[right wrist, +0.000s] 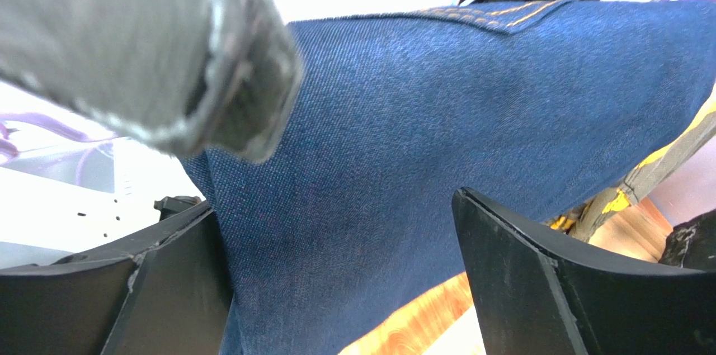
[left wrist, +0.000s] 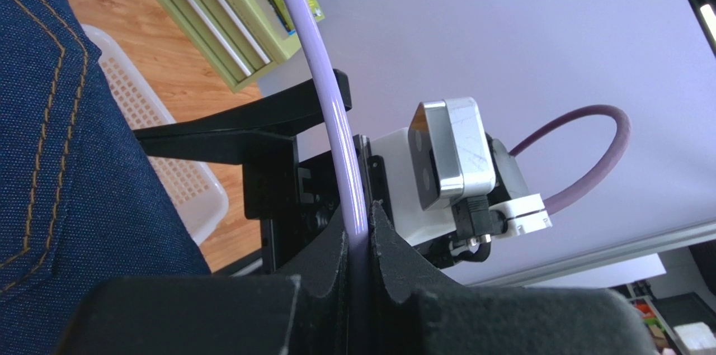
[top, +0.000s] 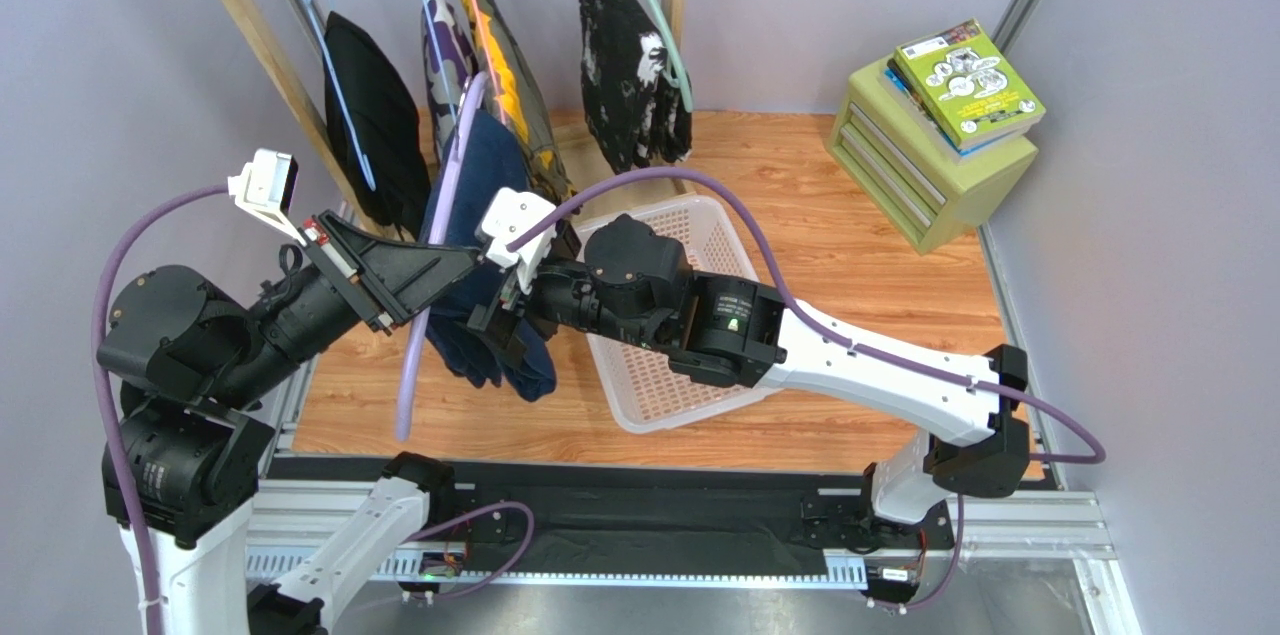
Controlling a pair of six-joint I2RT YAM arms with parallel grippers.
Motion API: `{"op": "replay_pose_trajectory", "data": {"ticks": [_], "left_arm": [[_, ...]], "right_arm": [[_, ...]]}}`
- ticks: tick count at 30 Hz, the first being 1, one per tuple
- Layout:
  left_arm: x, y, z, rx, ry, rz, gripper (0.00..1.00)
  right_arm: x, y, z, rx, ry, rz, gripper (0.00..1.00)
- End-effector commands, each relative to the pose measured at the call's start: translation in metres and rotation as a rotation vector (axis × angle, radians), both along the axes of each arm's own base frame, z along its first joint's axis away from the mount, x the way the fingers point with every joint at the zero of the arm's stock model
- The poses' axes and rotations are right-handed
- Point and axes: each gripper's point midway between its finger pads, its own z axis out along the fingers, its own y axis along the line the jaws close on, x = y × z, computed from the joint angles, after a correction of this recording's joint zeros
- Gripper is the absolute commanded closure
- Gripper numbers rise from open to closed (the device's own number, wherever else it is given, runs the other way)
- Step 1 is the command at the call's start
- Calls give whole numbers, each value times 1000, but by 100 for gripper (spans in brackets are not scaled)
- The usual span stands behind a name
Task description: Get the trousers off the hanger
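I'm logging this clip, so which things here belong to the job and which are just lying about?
Job: trousers, lilac hanger, left gripper, right gripper.
Lying about: black garment, blotched garment, basket, green drawers, books.

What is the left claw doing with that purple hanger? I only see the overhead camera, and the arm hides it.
Observer: The left wrist camera shows the left gripper shut on the hanger, with the lilac rod clamped in its grip.
Visitor: And the other claw, by the jeans?
Observer: The right wrist camera shows the right gripper open and straddling the trousers. The denim sits in the gap, not pinched.
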Motion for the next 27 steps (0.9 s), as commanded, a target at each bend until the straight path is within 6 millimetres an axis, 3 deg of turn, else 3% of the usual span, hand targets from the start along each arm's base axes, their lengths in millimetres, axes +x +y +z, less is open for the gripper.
{"op": "replay_pose_trajectory", "data": {"ticks": [1, 12, 14, 15, 17, 18, 20, 21, 24, 27], "left_arm": [[-20, 2, 46, -22, -238, -26, 100], [-23, 2, 49, -32, -242, -35, 100], [-22, 2, 49, -37, -237, -36, 100], [-23, 2, 49, -40, -238, -33, 100], [-22, 3, 48, -44, -233, -25, 100], [-22, 3, 49, -45, -231, -23, 100], [-22, 3, 48, -46, -226, -24, 100], [-22, 3, 47, -46, -225, -24, 100], [-22, 4, 46, -49, -221, -17, 100], [-17, 6, 41, -53, -202, 6, 100]], "right_arm": [[-9, -6, 37, 72, 5, 57, 5], [15, 2, 28, 52, 15, -34, 8], [25, 4, 30, 88, 10, -100, 12], [29, 7, 41, 147, -3, -123, 13], [38, 8, 34, 172, -22, -209, 14], [42, 8, 46, 236, -49, -240, 14], [49, 6, 46, 272, -65, -324, 16], [49, 6, 56, 320, -74, -345, 16], [51, 2, 67, 382, -78, -398, 23], [47, 1, 74, 455, -61, -394, 45]]}}
